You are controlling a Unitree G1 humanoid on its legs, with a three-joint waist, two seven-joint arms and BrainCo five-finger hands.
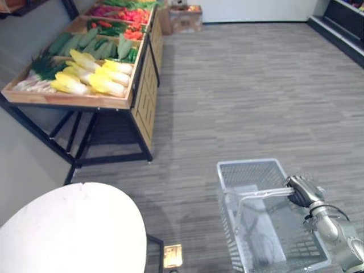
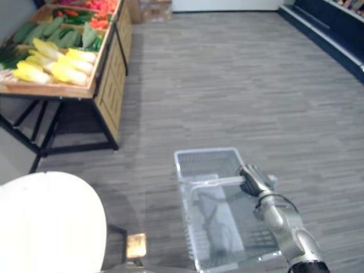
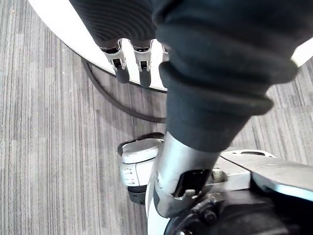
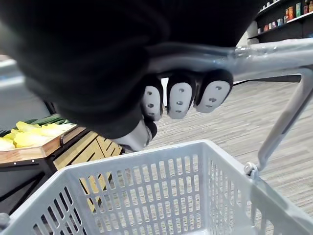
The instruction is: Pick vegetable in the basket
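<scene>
A grey plastic basket (image 1: 259,170) hangs low at the right above the floor, and its inside looks empty. My right hand (image 1: 301,190) is shut on the basket's handle (image 4: 274,54), with the fingertips (image 4: 181,100) curled round the bar. The vegetables lie on a wooden stand (image 1: 74,99) at the far left: yellow-white cabbages (image 1: 96,77), green cucumbers (image 1: 94,45) and red vegetables (image 1: 131,16) further back. My left hand (image 3: 129,66) hangs by my side over the floor, fingers straight and holding nothing.
A round white table (image 1: 74,227) stands close at the lower left. Cardboard boxes (image 1: 185,17) sit behind the stand. Dark shelving (image 1: 341,23) runs along the far right. Open grey floor (image 1: 244,96) lies between the stand and the basket.
</scene>
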